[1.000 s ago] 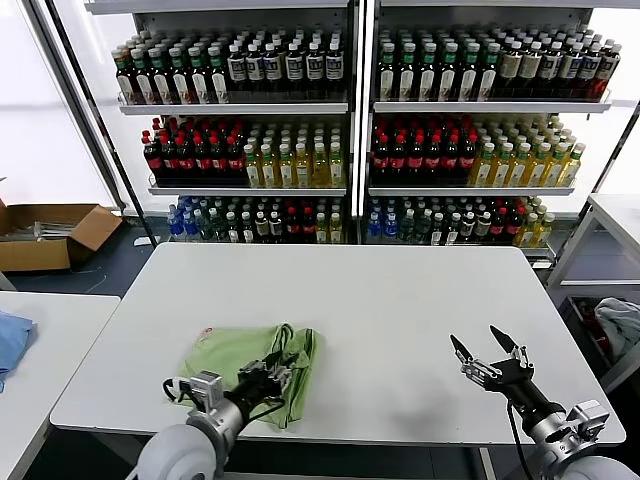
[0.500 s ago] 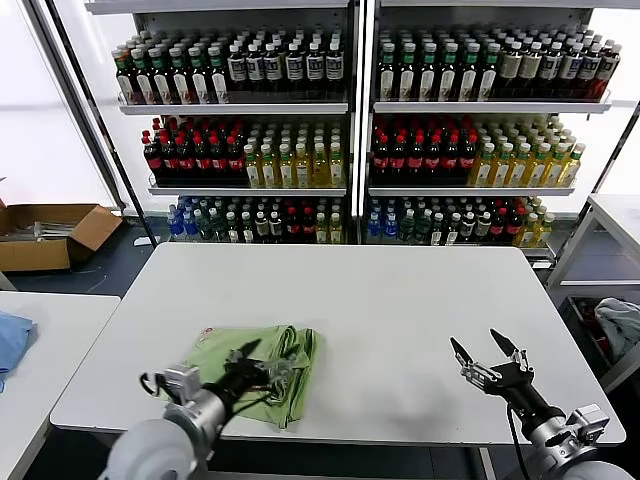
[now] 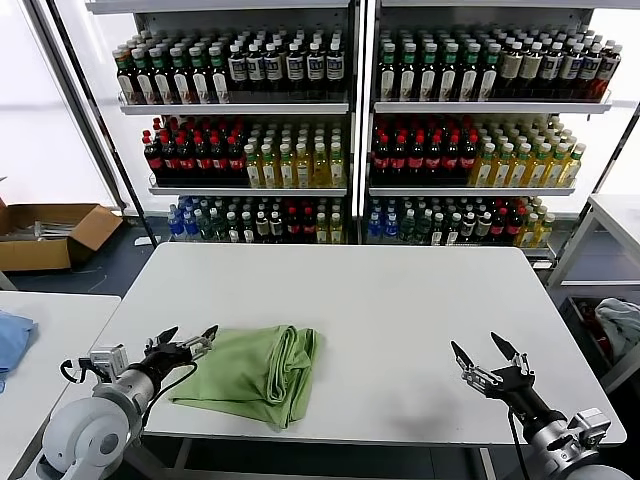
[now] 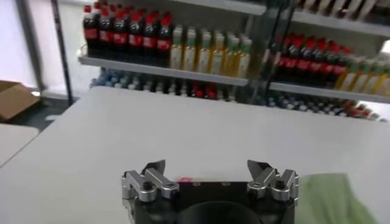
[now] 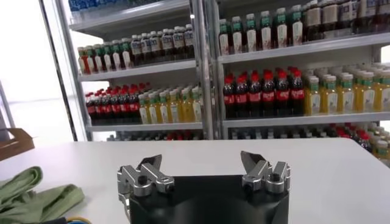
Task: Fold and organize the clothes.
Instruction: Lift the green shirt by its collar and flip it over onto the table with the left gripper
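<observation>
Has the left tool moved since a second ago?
Yes. The left tool, open, has drawn back off the green shirt toward the table's left edge; before, it sat over the shirt.

1. The green shirt (image 3: pixel 255 367) lies folded over itself, so its collar, buttons and chest print are hidden.
2. In the left wrist view, the shirt (image 4: pixel 332 199) is cut off at the corner.
3. The blue cloth (image 3: pixel 12 338) on the side table (image 3: pixel 50 345) runs off the picture's edge.
4. Labels on the shelf bottles (image 3: pixel 300 150) are too small to read.
5. The cardboard box (image 3: pixel 50 235) has contents I cannot make out.
</observation>
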`<state>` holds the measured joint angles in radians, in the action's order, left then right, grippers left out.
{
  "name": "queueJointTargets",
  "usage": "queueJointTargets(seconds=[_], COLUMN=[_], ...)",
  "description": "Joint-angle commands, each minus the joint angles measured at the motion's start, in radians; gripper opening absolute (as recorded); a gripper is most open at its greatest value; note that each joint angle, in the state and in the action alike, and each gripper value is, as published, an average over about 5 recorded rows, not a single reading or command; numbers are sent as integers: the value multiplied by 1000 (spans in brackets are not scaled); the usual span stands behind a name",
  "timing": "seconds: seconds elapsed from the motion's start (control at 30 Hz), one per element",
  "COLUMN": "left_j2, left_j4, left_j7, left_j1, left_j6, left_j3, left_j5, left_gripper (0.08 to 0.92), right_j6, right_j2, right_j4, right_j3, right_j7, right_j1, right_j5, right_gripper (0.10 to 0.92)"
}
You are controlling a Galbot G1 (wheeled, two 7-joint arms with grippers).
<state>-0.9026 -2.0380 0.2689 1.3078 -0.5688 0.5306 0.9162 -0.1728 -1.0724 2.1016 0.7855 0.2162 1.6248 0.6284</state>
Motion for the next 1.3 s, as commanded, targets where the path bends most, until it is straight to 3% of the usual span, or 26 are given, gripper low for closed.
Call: queueJointTargets(seconds=[0.03, 0.67, 1.0, 1.3], left_j2=[-38, -106, -141, -169], left_j4=[118, 180, 153, 156], left_j7=[-20, -52, -53, -11], left_j1=[-7, -16, 2, -1], left_j6=[6, 10, 4, 86], left_j3=[-38, -78, -109, -108], left_j5=[-140, -210, -204, -270], left_gripper=[823, 796, 608, 353], right_j6=[-1, -8, -6, -5], right_j2=[1, 13, 6, 5], right_j4=[14, 65, 71, 67], right_j3=[36, 39, 50, 53], right_j7=[4, -1, 0, 0], right_j1=[24, 27, 34, 28], right_j5=[10, 20, 21, 22], right_gripper=[823, 823, 823, 823])
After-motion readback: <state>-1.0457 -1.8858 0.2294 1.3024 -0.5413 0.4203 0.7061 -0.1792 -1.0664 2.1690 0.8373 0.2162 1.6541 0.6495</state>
